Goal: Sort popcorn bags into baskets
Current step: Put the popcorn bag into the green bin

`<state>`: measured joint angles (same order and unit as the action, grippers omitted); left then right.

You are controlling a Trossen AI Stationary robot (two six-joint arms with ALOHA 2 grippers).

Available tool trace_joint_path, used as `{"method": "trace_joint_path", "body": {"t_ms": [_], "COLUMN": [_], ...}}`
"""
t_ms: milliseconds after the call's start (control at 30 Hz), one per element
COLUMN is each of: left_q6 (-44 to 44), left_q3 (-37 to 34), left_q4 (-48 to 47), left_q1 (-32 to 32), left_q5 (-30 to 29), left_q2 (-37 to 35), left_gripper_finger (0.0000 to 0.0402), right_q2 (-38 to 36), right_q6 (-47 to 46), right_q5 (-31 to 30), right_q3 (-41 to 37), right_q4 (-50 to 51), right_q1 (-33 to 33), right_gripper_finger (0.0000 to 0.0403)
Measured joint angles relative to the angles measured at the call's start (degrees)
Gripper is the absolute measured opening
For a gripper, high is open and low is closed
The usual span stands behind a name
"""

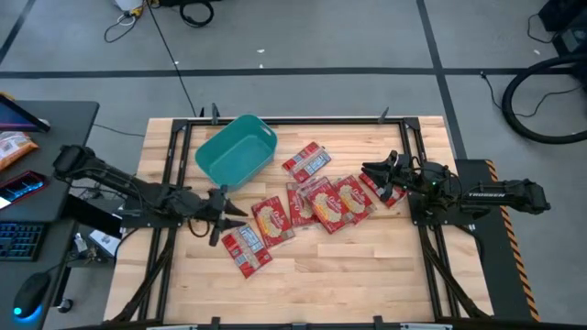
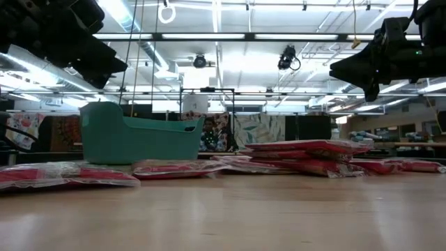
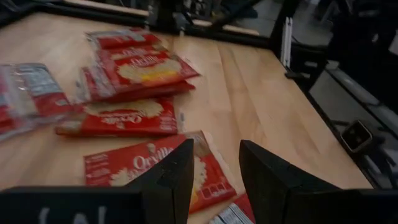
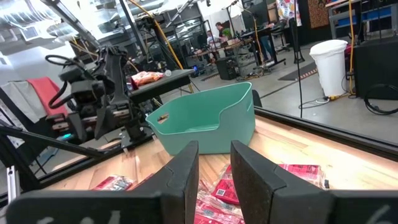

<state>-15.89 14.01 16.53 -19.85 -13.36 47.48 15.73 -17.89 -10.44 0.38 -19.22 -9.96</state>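
Several red popcorn bags lie flat on the wooden table, some overlapping in a loose cluster (image 1: 316,202), one apart near the basket (image 1: 307,162), and two toward the near-left (image 1: 246,247). The teal basket (image 1: 237,151) stands on the far-left part of the table. My left gripper (image 1: 223,215) hovers open above the near-left bags; its wrist view shows a bag (image 3: 140,168) beneath the gap (image 3: 214,171). My right gripper (image 1: 373,174) is open over the cluster's right end, pointing toward the basket (image 4: 205,121). In the low view both grippers (image 2: 115,66) (image 2: 341,70) hang above the table.
Black frame rails (image 1: 174,156) run along the table's left, right and far sides. A side desk with an orange packet (image 1: 14,147) stands off the table's left. Bare wood (image 1: 367,266) lies along the near edge. A person (image 2: 207,132) sits far behind the table.
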Motion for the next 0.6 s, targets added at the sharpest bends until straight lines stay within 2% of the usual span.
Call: {"method": "trace_joint_path", "body": {"t_ms": [167, 300, 433, 600], "left_q6": [-0.48, -0.28, 1.88, 5.12], "left_q3": [0.79, 4.47, 8.98, 12.96], "left_q4": [0.23, -0.64, -4.76, -8.47], "left_q1": [-3.05, -5.28, -6.13, -5.21], "left_q5": [-4.62, -6.32, -6.88, -8.65], "left_q2": [2.84, 6.52, 12.08, 20.09], "left_gripper_finger": [0.0145, 0.0170, 0.0193, 0.0199], "right_q2": [0.02, 0.01, 0.00, 0.00], "right_q6": [0.02, 0.02, 0.00, 0.02], "right_q5": [0.00, -0.02, -0.02, -0.02], "right_q3": [-0.02, -0.02, 0.00, 0.00], "right_q4": [0.01, 0.00, 0.00, 0.00], "right_q1": [0.00, 0.00, 0.00, 0.00], "right_gripper_finger": [0.0098, 0.0098, 0.0098, 0.0098]}}
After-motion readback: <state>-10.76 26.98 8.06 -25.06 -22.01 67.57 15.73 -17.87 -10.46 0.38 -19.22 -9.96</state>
